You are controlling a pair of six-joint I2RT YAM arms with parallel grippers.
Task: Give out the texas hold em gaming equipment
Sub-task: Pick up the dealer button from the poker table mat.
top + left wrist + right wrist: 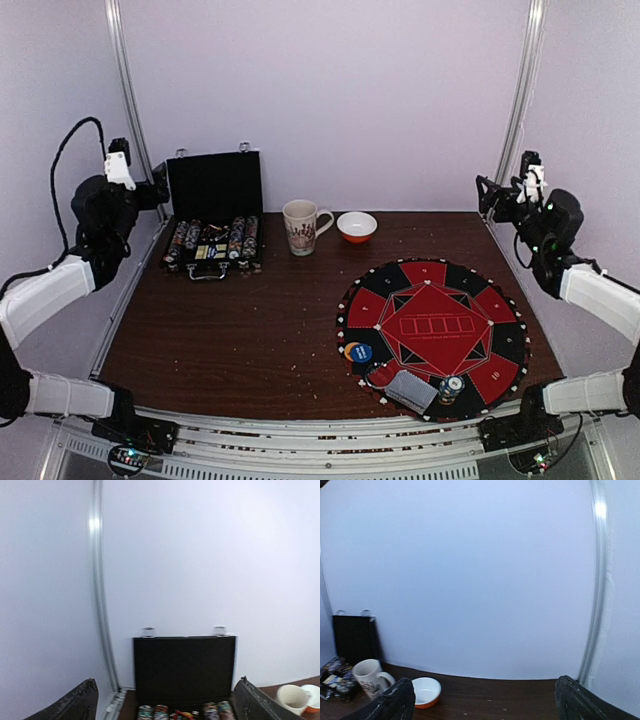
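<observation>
1. Top external view, arms: the left jaws hang well to the left of the mat (432,322) and beyond it, beside the open case (213,190). The right jaws hang just beyond the mat's far right edge. Both pairs are spread wide and hold nothing.
2. Top external view, equipment: the cards (412,390) lie stacked on the mat's near edge. A short stack of chips (453,388) stands just right of the cards. The button discs (358,352) sit on the mat's left edge. More chips fill the case rows.
3. Left wrist view: both fingers (75,705) frame the upright case lid, with only the lid and the chip rows seen between them. The mat is out of frame.
4. Right wrist view: the fingers (395,702) stand apart over bare surface (510,697). The mug (370,676) and bowl (426,690), which stand beyond the mat's far left edge, show at lower left.
5. Step in hand: judge this as the start, because no item on the mat has been dealt out to a seat.
6. Next move: lower the right arm, the closer one, to the mat's near edge. Centre its spread jaws over the cards or the chip stack before closing.
</observation>
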